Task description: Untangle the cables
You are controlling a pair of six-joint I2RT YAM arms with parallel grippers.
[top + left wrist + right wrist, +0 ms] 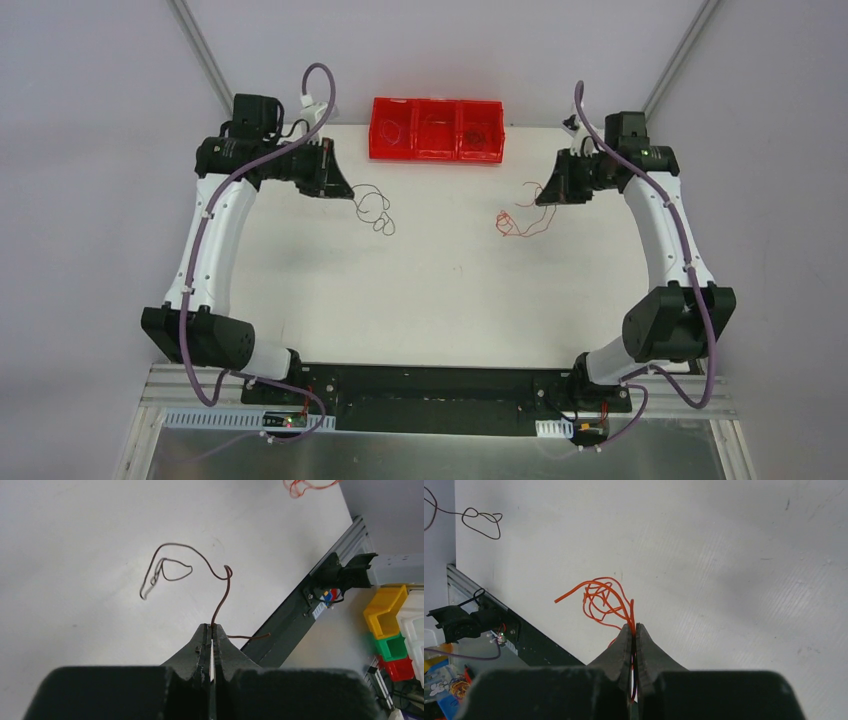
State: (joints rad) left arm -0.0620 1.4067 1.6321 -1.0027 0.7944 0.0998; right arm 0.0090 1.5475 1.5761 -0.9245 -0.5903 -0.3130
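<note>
Two clumps, well apart, so I'd say the main pulling-apart is done. The dark cable (pixel 377 209) trails in loose loops on the left of the table (pixel 440 290), one end pinched in the left gripper (pixel 211 626). The orange cable (pixel 601 599) hangs scribbly on the right, clamped by the right gripper (pixel 634 626). Its own loops look like what's left.

— What does the desk (pixel 440 300) carry?
— A red three-compartment tray (pixel 437 130) at its far edge, between the left jaws and the right jaws, a little beyond both.
— And off the desk?
— Right of the left jaws, past a black rail (pixel 292 617): a yellow bin (pixel 385 611), a green bin (pixel 392 647), a red bin (pixel 398 668), stacked.
</note>
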